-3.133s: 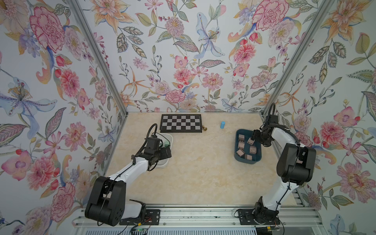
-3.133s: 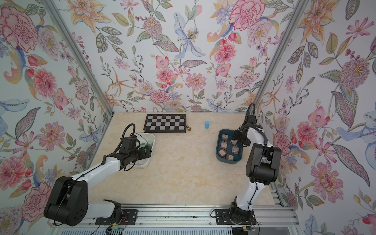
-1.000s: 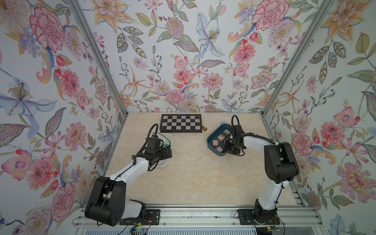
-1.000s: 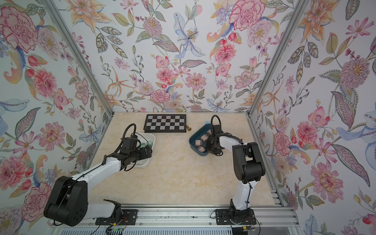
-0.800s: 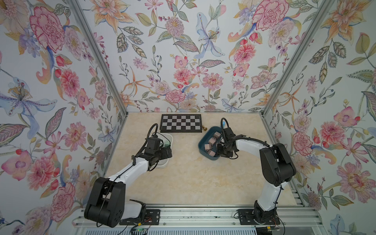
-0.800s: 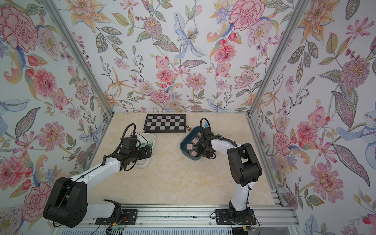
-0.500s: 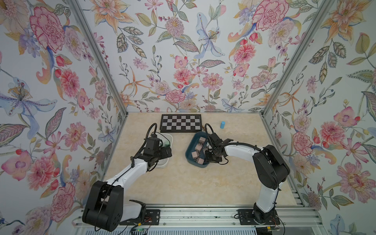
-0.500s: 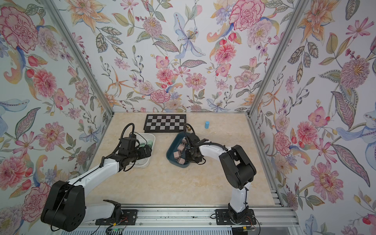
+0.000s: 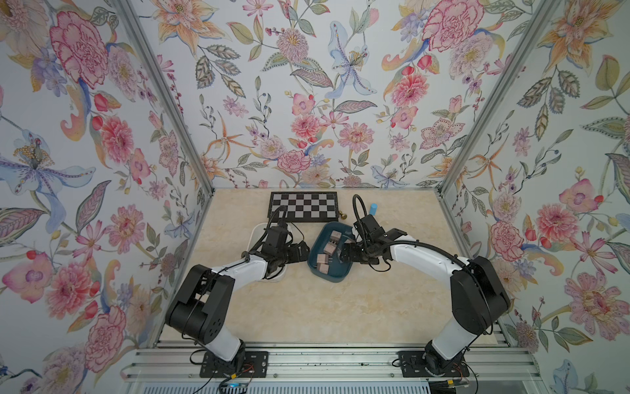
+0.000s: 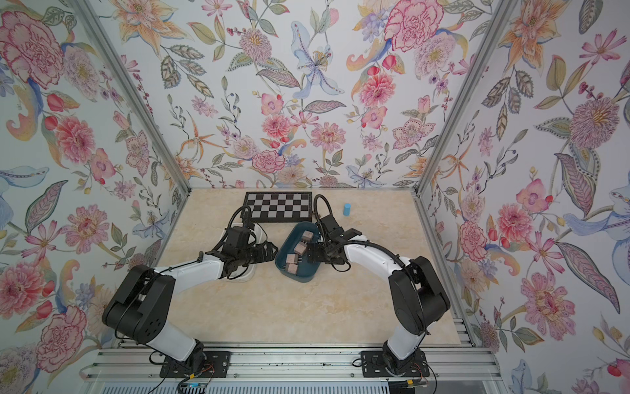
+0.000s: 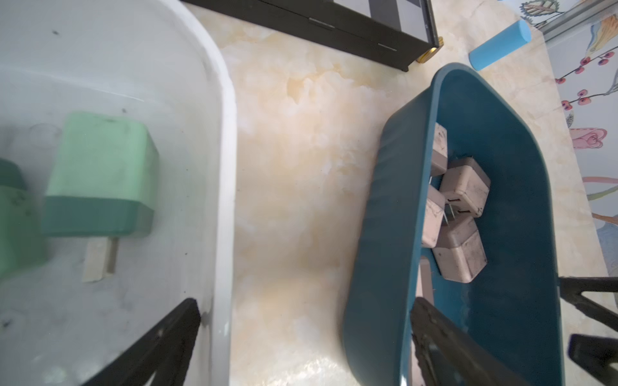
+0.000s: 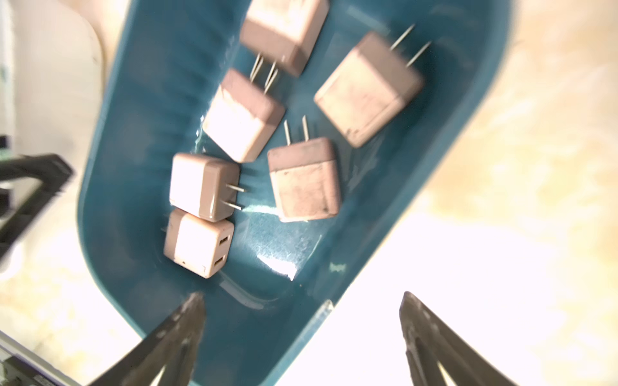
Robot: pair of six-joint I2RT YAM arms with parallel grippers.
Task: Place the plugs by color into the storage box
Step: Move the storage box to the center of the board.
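With left gripper (image 11: 305,303) and right gripper (image 12: 301,297) open, we should lift the right straight off the rim of the bin (image 12: 133,167) between its jaws, leaving the plugs (image 12: 304,183) undisturbed.

In both top views you look steeply down from high above the front rail (image 9: 324,358), facing the back wall (image 9: 313,102), far enough off that the whole desk (image 9: 306,307) fits in. Your left wrist camera sits close over the desk, taking in the rim of the white box (image 11: 227,150) and the teal box (image 11: 378,234) side by side. Your right wrist camera looks into that teal box from nearer still; all four views share it.
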